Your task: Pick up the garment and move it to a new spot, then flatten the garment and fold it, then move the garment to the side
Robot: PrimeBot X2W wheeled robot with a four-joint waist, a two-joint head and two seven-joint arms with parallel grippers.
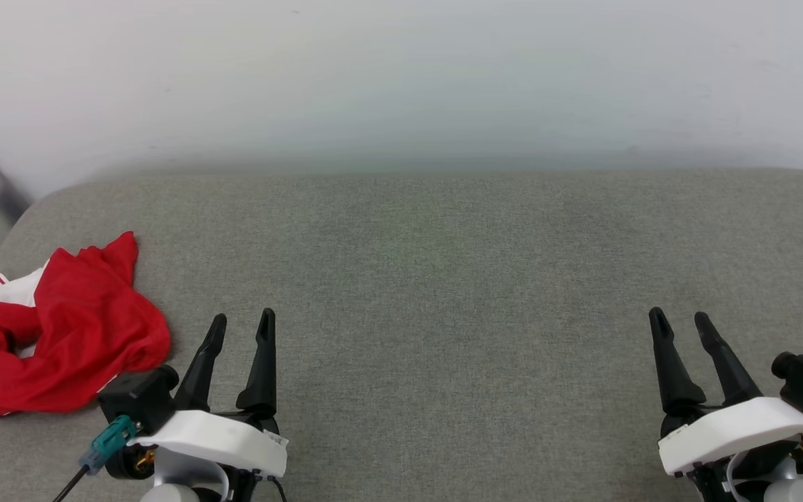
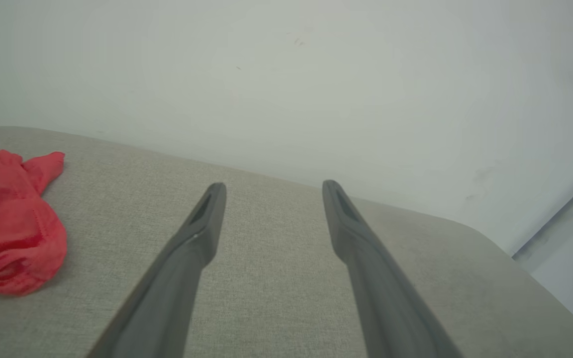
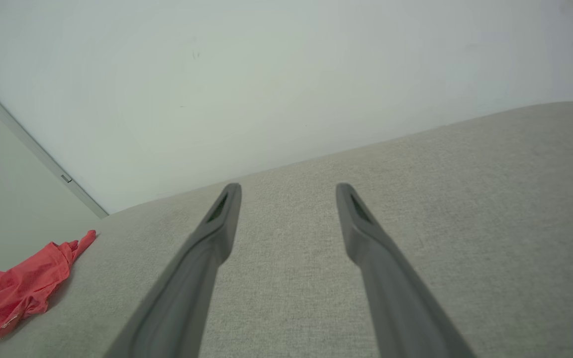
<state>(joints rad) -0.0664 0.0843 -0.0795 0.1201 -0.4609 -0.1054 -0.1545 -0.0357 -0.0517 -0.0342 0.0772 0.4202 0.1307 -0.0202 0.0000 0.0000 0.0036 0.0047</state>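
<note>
Head view: crumpled soft red garment (image 1: 88, 328), with a white sleeve and striped trim showing, lies bunched at the left end of the grey woven-fabric table (image 1: 443, 279), just beside the left gripper (image 1: 243, 317). The gripper's tapered black fingers are spread and empty. Right gripper (image 1: 679, 314) also spread and empty, well apart from the cloth.

Left wrist view: garment (image 2: 8, 233) reads as plain red wrinkles at the left edge. Left gripper (image 2: 273, 186) over bare weave, rounded table corner beyond.

Right wrist view: garment (image 3: 23, 293) small, lower left. Right gripper (image 3: 289, 186) gaping. Grey metal strip (image 3: 33, 149) on the wall.

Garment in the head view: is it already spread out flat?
No, the garment lies crumpled in a heap on the grey cushion, left of the open left gripper.
</note>
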